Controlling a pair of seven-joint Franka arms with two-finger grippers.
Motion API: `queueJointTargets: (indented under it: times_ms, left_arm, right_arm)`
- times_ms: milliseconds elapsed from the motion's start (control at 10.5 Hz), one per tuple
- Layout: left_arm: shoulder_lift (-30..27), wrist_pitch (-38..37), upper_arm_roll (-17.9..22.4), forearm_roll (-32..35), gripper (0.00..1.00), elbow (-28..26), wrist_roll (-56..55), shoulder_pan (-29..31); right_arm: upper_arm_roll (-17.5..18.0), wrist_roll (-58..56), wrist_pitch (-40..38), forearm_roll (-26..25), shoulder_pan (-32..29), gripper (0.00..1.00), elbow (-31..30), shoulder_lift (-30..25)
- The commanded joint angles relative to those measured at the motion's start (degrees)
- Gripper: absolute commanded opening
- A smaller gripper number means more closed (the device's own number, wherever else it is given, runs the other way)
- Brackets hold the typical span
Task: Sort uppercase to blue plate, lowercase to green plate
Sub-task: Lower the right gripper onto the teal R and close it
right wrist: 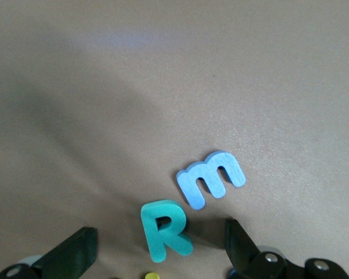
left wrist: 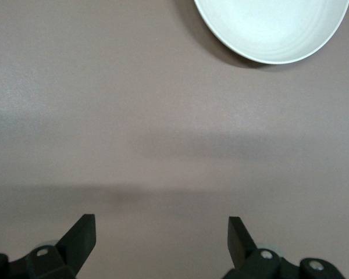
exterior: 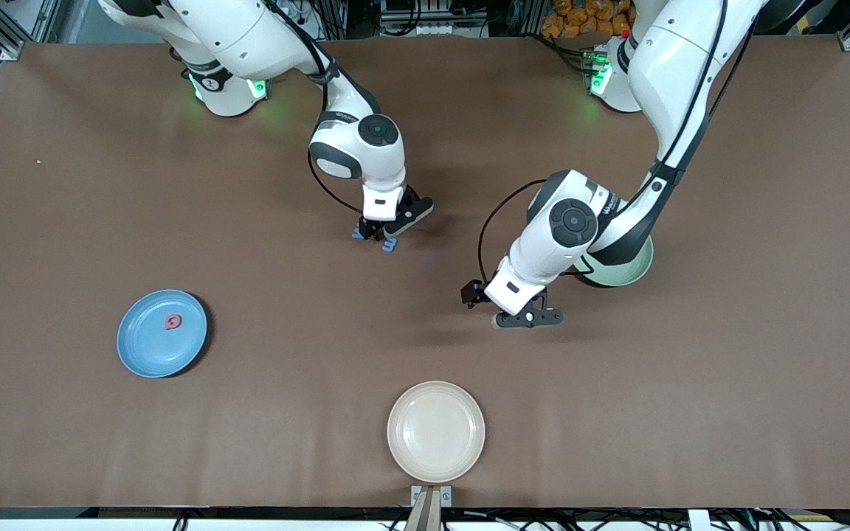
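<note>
right wrist: teal r [right wrist: 164,231] upright

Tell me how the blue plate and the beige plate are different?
The blue plate is sky blue; the beige plate is pale cream. The blue plate has a red letter lying on it; nothing shows on the beige plate. The beige plate sits nearer the front camera; the blue plate lies farther back, toward the right arm's end of the table. Both are round, shallow-rimmed, look about the same size, and lie flat.
</note>
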Motion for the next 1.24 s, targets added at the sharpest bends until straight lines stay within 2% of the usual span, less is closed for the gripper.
queueJointTargets:
  times_ms: [0,761,856,951,1046,1141]
  left_arm:
    - [-0.57,0.13,0.15,0.01,1.0,-0.17,-0.07,-0.67]
    - [-0.66,0.13,0.06,0.01,1.0,-1.4,0.81,-1.2]
    - [-0.57,0.13,0.06,0.01,1.0,-1.4,0.81,-1.19]
    - [-0.57,0.13,0.06,0.01,1.0,-1.4,0.9,-1.19]
    - [-0.57,0.13,0.06,0.01,1.0,-1.49,0.98,-1.19]
    - [-0.57,0.13,0.06,0.01,1.0,-1.49,0.98,-1.11]
  right_arm:
    - [0.72,1.16,-0.67,-1.9,-1.41,1.0,-2.29,-1.28]
    - [0.72,0.72,0.04,-1.9,-1.67,0.98,-1.67,-2.25]
    - [0.72,0.72,0.12,-1.9,-1.59,0.64,-1.59,-2.16]
    - [0.72,0.72,0.12,-1.9,-1.59,0.2,-1.5,-2.08]
    - [0.72,1.24,0.3,-1.81,-1.59,0.0,-1.5,-2.08]
    - [0.81,1.25,0.39,-1.81,-1.59,0.0,-1.5,-2.16]
